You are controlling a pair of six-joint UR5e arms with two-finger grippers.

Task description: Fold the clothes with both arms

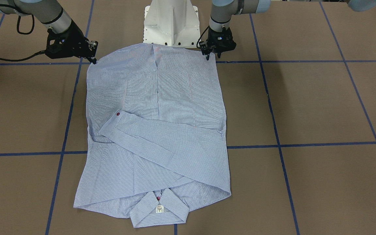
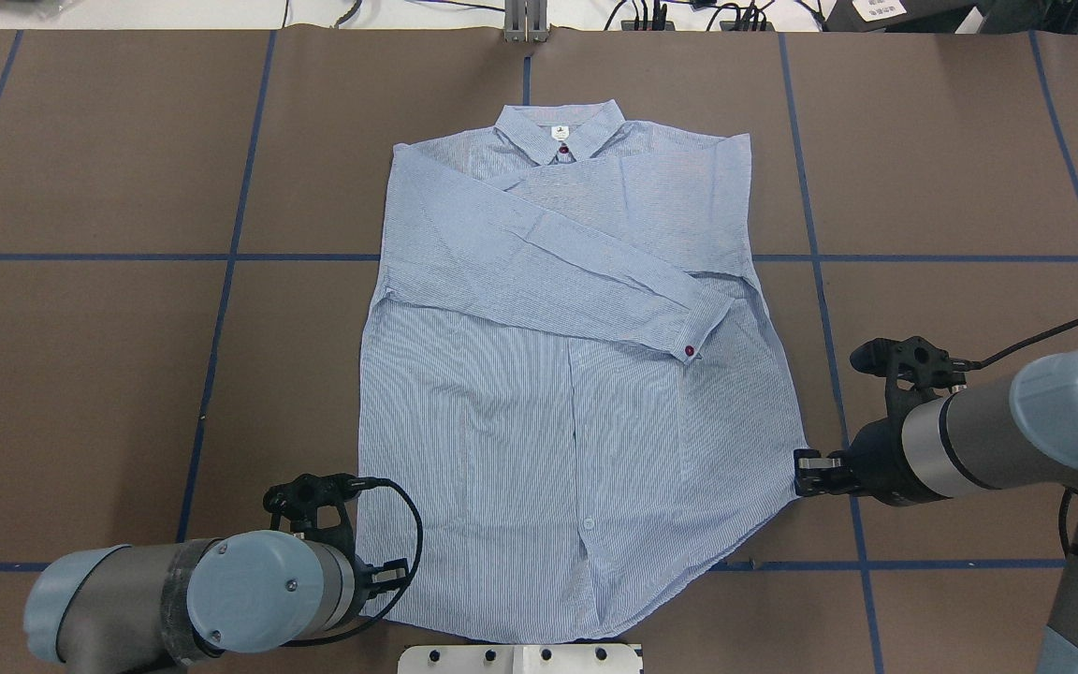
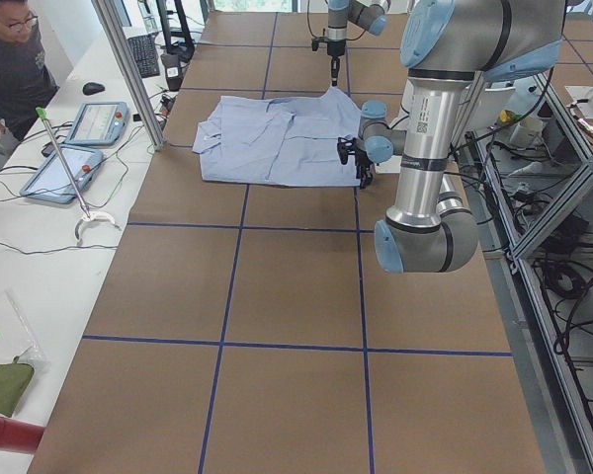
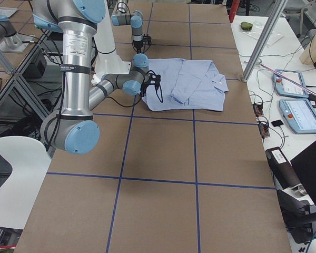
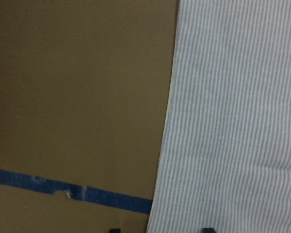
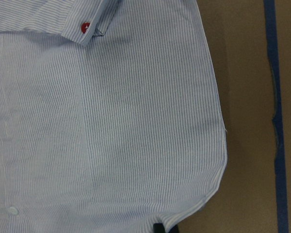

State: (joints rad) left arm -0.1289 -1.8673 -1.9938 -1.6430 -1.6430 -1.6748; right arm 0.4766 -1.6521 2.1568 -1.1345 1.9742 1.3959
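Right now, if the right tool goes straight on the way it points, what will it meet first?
The hem corner of the light blue-and-white striped button-up shirt, which lies flat. The right tool seems to sit right at that edge; whether it touches is unclear.

One striped shirt on one table. Two robot arms, the left arm and the right arm. Two red buttons show, a cuff button and a collar button. One white label.
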